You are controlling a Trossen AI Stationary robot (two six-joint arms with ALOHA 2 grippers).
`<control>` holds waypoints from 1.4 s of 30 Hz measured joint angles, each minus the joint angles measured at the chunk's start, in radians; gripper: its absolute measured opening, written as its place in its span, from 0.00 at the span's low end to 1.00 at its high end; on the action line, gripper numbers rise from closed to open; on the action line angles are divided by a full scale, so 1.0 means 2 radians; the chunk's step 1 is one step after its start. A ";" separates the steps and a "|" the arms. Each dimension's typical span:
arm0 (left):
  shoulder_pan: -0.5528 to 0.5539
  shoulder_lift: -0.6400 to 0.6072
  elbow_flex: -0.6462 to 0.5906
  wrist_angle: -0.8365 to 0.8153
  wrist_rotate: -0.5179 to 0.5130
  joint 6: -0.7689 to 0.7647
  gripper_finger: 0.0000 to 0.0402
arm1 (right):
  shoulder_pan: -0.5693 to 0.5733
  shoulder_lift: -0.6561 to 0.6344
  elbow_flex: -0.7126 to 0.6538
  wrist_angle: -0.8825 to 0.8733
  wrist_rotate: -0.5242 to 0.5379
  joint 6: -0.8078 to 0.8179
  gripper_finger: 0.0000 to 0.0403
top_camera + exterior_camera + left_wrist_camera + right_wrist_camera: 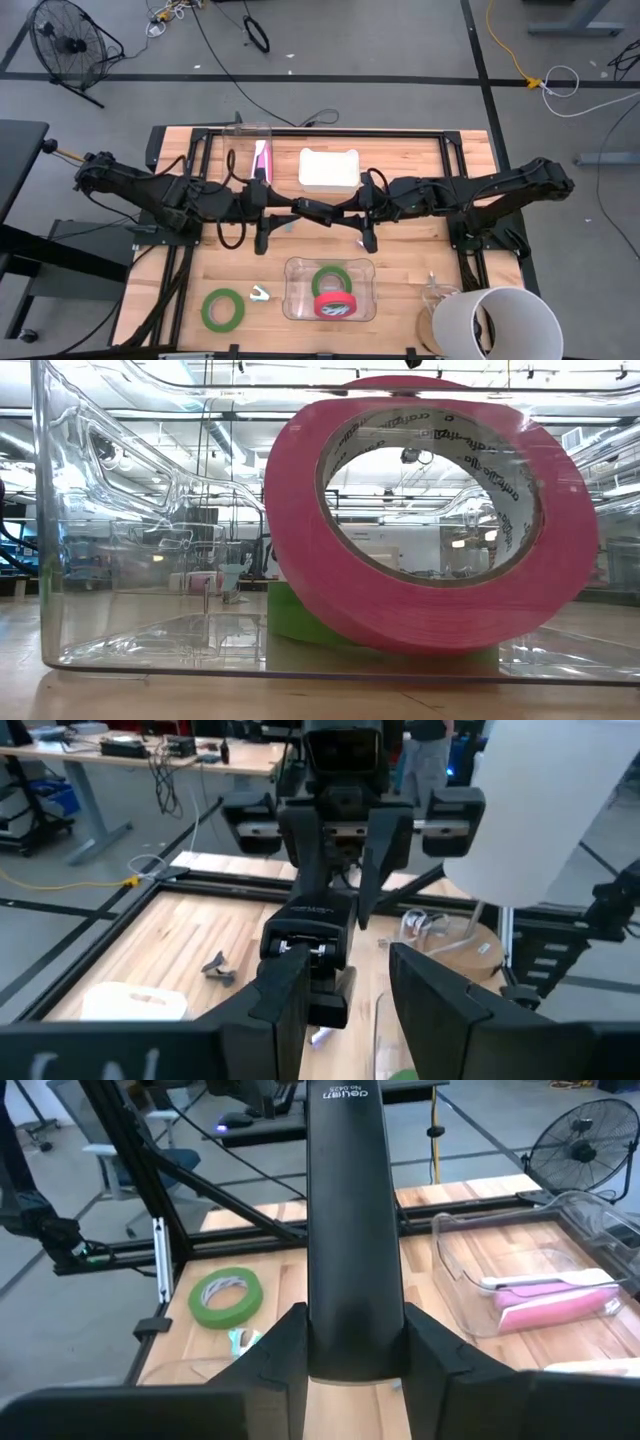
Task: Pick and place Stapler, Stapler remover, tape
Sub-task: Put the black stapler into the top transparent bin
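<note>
A black stapler [315, 208] hangs above the table's middle between my two grippers. My right gripper [350, 212] is shut on it. My left gripper [350, 962] is open, with its fingers on either side of the stapler's other end [315, 975]. A green tape roll [223, 309] lies flat on the table near the front left, also seen in the right wrist view [226, 1295]. A small stapler remover [260, 293] lies beside it. In a clear bin [296, 300], the red tape [430, 510] leans on a second green tape [300, 615]. My right gripper pinches the black stapler's two long sides [345, 1330] between its two fingers, at the end nearest the gripper. The fingers come level from the table's right and lie along the stapler. The stapler is level and clear of the table. Whether my left gripper touches the stapler, I cannot tell.
A second clear bin [240, 140] at the back holds a pink stapler [262, 160]. A white box [329, 170] stands beside it. A tall white cylinder [495, 325] stands at the front right. Bare wood shows at the front middle and right.
</note>
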 joint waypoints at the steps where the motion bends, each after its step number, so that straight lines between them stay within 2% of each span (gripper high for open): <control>1: 0.000 0.001 0.000 -0.003 0.001 0.000 0.35 | 0.000 0.000 0.000 -0.005 0.000 0.000 0.25; 8: 0.005 -0.002 0.000 -0.027 -0.021 -0.005 0.35 | 0.009 0.001 0.000 -0.004 0.010 0.002 0.25; 24: 0.006 -0.002 -0.001 -0.027 0.013 -0.007 0.35 | 0.033 -0.003 0.000 -0.010 0.011 0.003 0.25; 42: 0.004 0.000 -0.002 -0.034 0.020 -0.006 0.36 | 0.061 -0.009 0.001 -0.039 0.043 0.009 0.25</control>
